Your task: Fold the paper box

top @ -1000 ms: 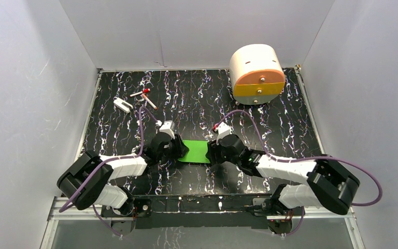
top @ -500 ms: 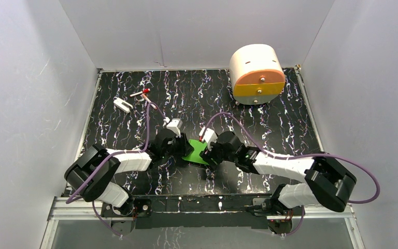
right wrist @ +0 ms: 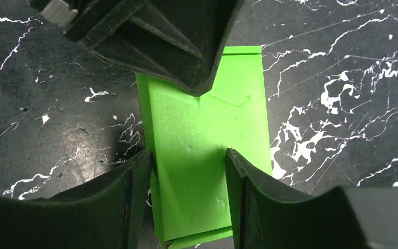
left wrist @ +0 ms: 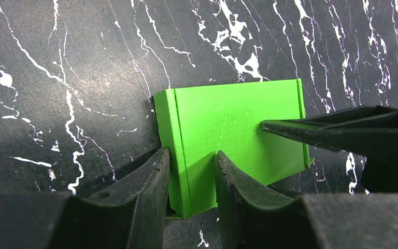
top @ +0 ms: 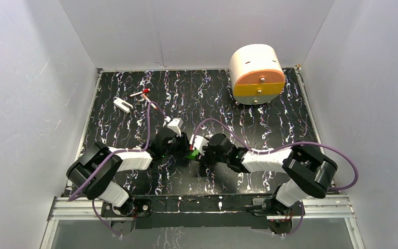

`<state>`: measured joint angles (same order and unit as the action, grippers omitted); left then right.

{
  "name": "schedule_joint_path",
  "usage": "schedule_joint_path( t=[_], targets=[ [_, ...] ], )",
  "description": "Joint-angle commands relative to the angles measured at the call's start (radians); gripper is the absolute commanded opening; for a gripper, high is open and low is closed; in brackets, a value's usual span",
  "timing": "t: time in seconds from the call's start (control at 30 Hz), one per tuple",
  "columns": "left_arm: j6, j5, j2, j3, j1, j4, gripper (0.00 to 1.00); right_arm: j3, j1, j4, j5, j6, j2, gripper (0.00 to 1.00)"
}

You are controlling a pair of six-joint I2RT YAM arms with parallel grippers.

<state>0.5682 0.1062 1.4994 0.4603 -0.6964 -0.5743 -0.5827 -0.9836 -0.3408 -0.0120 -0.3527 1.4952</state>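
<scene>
The paper box (left wrist: 238, 127) is a small flat bright green box; in the top view only a sliver (top: 191, 154) shows between the two gripper heads. My left gripper (left wrist: 189, 155) straddles the box's near left corner, one finger against the narrow side wall and the other on the top face, closed on it. My right gripper (right wrist: 186, 155) holds the opposite end (right wrist: 207, 135) the same way, one finger at the edge and the other on the face. In the top view the left gripper (top: 182, 153) and right gripper (top: 201, 155) nearly meet. Each wrist view shows the other gripper's fingertip touching the box.
A cream-and-orange rounded drawer unit (top: 256, 72) stands at the back right. A small white object (top: 123, 105) and red-and-white sticks (top: 144, 96) lie at the back left. White walls close in three sides. Purple cables loop over both arms.
Both grippers have moved toward each other over the box. The box, broad and flat in the top view a second ago, is now almost hidden between them.
</scene>
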Motion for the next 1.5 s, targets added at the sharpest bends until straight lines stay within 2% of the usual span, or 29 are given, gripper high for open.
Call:
schedule_joint_path(
  t=[0.0,0.17,0.33,0.43,0.5,0.6,0.87,0.93,1.07,1.23,1.47],
  targets=[
    [-0.027,0.076,0.032,-0.026,-0.014,0.144,0.32,-0.018,-0.027,-0.044,-0.095,-0.041,0.069,0.56],
    [-0.037,0.091,0.025,-0.026,-0.014,0.149,0.32,-0.035,-0.104,-0.043,-0.229,-0.112,0.126,0.44],
    [-0.043,0.113,0.017,-0.029,-0.014,0.151,0.31,-0.069,-0.180,-0.038,-0.415,-0.158,0.192,0.18],
    [-0.048,0.100,0.003,-0.029,-0.013,0.164,0.31,-0.076,-0.187,-0.034,-0.415,-0.155,0.184,0.12],
    [-0.048,0.086,-0.011,-0.029,-0.012,0.175,0.31,-0.081,-0.187,-0.022,-0.393,-0.145,0.163,0.11],
    [-0.045,0.063,-0.036,-0.033,-0.007,0.186,0.31,-0.091,-0.187,0.009,-0.366,-0.118,0.117,0.17],
    [-0.028,0.048,-0.073,-0.013,0.053,0.221,0.34,-0.078,-0.186,0.122,-0.287,-0.091,-0.033,0.55],
    [-0.031,0.058,-0.065,0.009,0.069,0.239,0.34,-0.087,-0.187,0.165,-0.283,-0.109,-0.056,0.62],
    [-0.033,0.095,-0.040,0.046,0.105,0.258,0.35,-0.097,-0.189,0.217,-0.281,-0.137,-0.074,0.67],
    [-0.026,0.150,-0.002,0.065,0.141,0.258,0.36,-0.075,-0.221,0.183,-0.289,-0.177,-0.077,0.74],
    [-0.028,0.190,0.039,0.067,0.153,0.248,0.36,-0.070,-0.297,0.113,-0.415,-0.227,0.014,0.77]
  ],
)
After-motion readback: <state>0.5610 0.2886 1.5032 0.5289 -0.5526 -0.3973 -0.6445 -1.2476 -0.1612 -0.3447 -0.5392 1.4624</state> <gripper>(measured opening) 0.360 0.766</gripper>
